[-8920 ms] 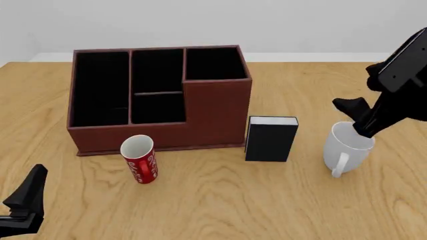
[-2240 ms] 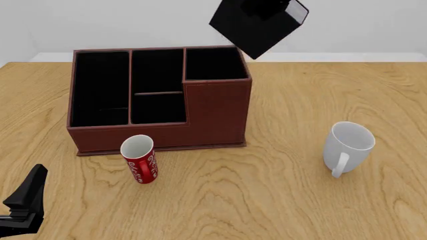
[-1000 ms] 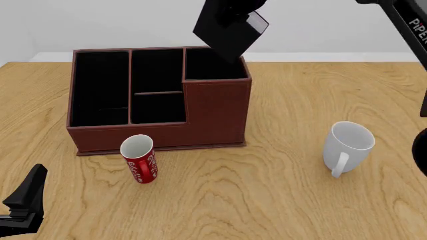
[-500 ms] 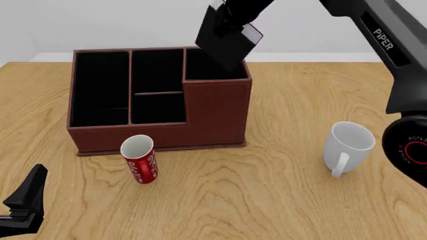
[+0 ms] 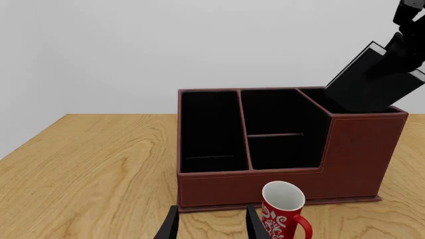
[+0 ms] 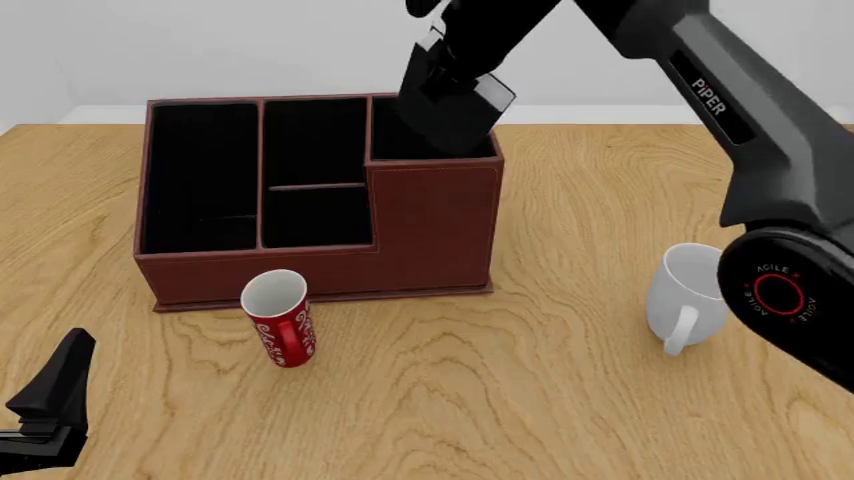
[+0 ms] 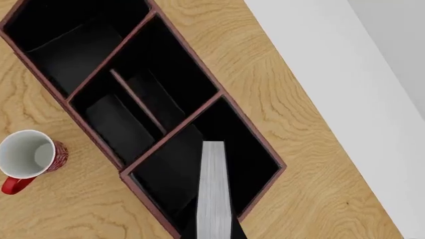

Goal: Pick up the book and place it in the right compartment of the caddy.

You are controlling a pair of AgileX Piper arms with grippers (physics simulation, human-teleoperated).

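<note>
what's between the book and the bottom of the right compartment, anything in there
Nothing visible: the book, tilted in the right claw, is already dipping into the right compartment, whose black lining looks bare.

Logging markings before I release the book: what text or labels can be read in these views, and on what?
"PiPER": white lettering on the right arm's link.
"AGILE...": ring text on the right arm's joint cap, partly legible.
Red mug: white script, too blurred to read.

Bright, even, sharp (faint shadows).
</note>
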